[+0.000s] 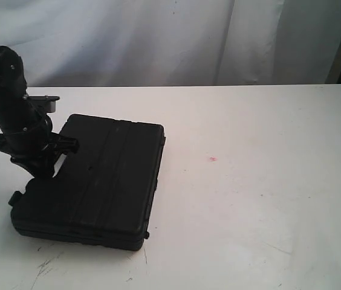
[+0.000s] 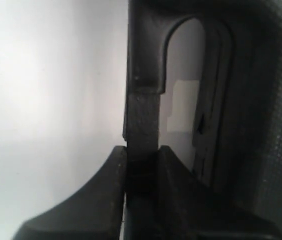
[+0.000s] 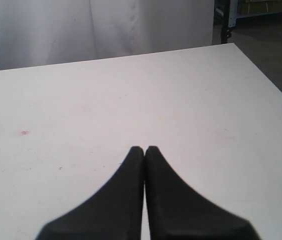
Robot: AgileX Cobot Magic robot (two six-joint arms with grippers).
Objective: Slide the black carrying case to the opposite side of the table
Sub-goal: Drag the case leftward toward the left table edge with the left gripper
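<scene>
The flat rectangular black plastic case [image 1: 98, 181] with a ribbed lid lies flat on the left part of the wide white table [image 1: 261, 193], with its long side running away from the camera. The black left arm [image 1: 7, 90] comes down steeply from the upper left to the left edge of the case. The left gripper [image 2: 142, 155] is closed tightly on the thin bar of the handle [image 2: 143, 115], next to the rounded handle slot [image 2: 186, 75]. The right gripper [image 3: 144, 150] holds nothing; its two fingers touch each other above bare table. The table has a small red spot [image 1: 212, 159] to the right of the case and dark scratches [image 1: 46, 266] near the front edge. A white curtain [image 1: 158, 36] hangs behind the table.
</scene>
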